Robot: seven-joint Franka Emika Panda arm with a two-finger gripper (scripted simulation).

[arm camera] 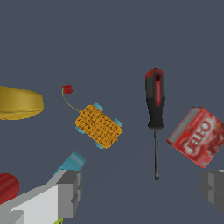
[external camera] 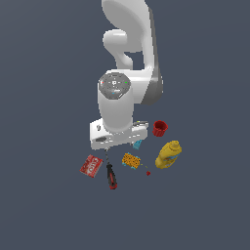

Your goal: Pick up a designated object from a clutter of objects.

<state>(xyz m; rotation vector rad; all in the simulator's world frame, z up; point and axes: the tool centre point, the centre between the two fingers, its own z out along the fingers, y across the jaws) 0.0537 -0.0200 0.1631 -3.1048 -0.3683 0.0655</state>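
- Dark slate-blue bench [external camera: 44, 195] fills the background, plain all over.
- One white arm [external camera: 128, 53] hangs over the clutter.
- One each: yellow bottle [external camera: 168, 155], red cup [external camera: 159, 128], red box [external camera: 91, 166], screwdriver [external camera: 111, 175], orange-and-teal piece [external camera: 131, 160], small red bit [external camera: 148, 173].
- Fingers [arm camera: 70, 192] are spread wide; in the wrist view the screwdriver [arm camera: 155, 118] lies between them, farther out, untouched.
- It lies flat beside the red box [arm camera: 199, 136], with its long axis running away from the fingers, handle outermost and shaft tip nearest them.

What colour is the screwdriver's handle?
Black with red accents, on the screwdriver; clearest in the wrist view.
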